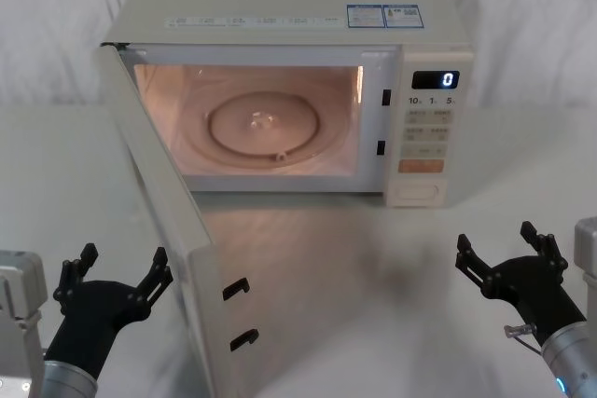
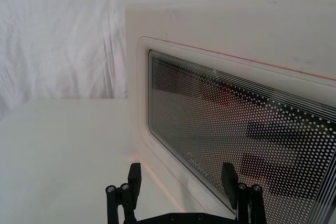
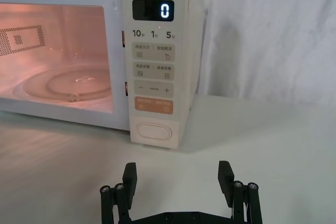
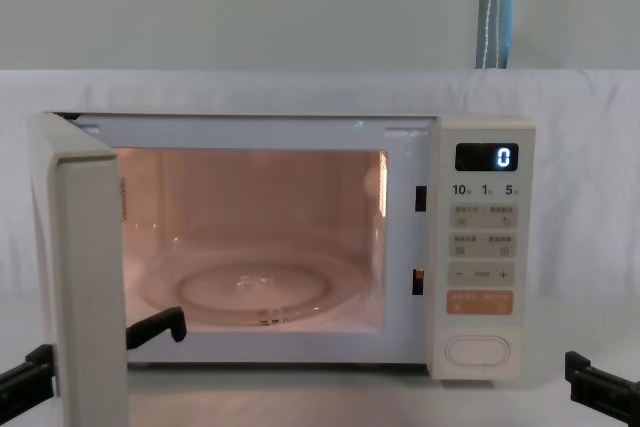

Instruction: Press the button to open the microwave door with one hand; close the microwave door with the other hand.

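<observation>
Spread wide beside the swung-out microwave door [image 1: 173,258], the left gripper [image 1: 117,277] is placed to push it shut; the right gripper [image 1: 511,253], equally wide, is held short of the button [image 1: 419,193].

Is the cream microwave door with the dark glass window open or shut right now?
Open. The cream microwave door is swung wide toward the left gripper, exposing the lit cavity and glass turntable.

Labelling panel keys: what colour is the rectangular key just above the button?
Orange key, above the cream button; right wrist view shows it best.
</observation>
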